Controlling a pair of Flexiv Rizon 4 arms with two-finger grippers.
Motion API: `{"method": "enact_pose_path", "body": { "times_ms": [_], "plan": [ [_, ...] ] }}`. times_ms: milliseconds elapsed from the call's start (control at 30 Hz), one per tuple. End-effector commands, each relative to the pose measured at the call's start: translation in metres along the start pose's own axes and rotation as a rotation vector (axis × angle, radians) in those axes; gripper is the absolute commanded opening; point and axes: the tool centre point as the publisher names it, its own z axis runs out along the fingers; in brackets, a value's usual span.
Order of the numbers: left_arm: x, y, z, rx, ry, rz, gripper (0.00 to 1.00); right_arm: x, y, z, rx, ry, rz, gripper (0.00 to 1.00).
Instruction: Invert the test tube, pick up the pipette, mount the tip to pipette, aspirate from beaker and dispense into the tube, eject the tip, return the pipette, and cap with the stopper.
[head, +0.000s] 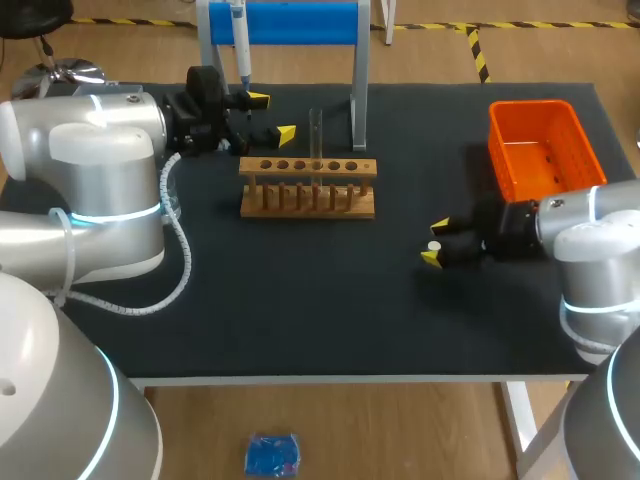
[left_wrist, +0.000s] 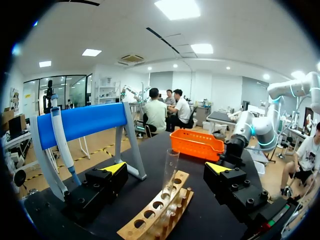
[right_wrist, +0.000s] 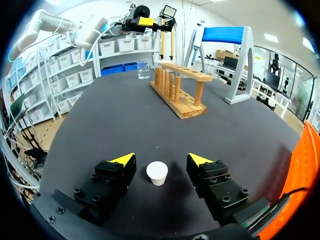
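Observation:
A clear test tube (head: 316, 133) stands upright in the wooden rack (head: 308, 187). My left gripper (head: 272, 116) hangs open just left of it. In the left wrist view the tube (left_wrist: 170, 172) rises ahead of that gripper (left_wrist: 167, 168), between the spread fingers and untouched. The pipette (head: 240, 40) hangs on the blue stand (head: 285, 22). A small white stopper (head: 435, 245) lies on the mat between the fingers of my right gripper (head: 436, 242). In the right wrist view the stopper (right_wrist: 157, 173) has a gap on each side, so that gripper (right_wrist: 161, 160) is open. The beaker (right_wrist: 143, 70) stands beyond the rack.
An orange bin (head: 543, 148) sits at the back right, close behind my right arm. The stand's white legs (head: 358, 95) rise just behind the rack. The dark mat (head: 330, 300) covers the table to its front edge.

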Motion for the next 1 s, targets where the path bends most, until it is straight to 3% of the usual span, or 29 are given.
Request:
{"method": "enact_pose_path", "body": {
  "times_ms": [33, 367, 833, 900, 1000],
  "plan": [
    [0.0011, 0.0018, 0.0018, 0.007, -0.007, 0.002, 1.00, 0.0012, -0.0006, 0.0011, -0.001, -0.004, -0.001, 0.55],
    [0.0011, 0.0018, 0.0018, 0.007, -0.007, 0.002, 1.00, 0.0017, -0.0026, 0.0003, 0.004, -0.009, 0.018, 0.56],
    [0.0011, 0.0018, 0.0018, 0.007, -0.007, 0.002, 1.00, 0.0015, -0.0023, -0.0003, 0.000, -0.008, 0.040, 0.49],
    [0.0011, 0.0018, 0.0018, 0.007, -0.007, 0.002, 1.00, 0.0016, -0.0024, -0.0004, 0.000, -0.007, 0.041, 0.46],
    [0.0011, 0.0018, 0.0018, 0.007, -0.007, 0.002, 1.00, 0.0023, -0.0033, -0.0004, 0.002, -0.006, 0.040, 0.31]
  ]
}}
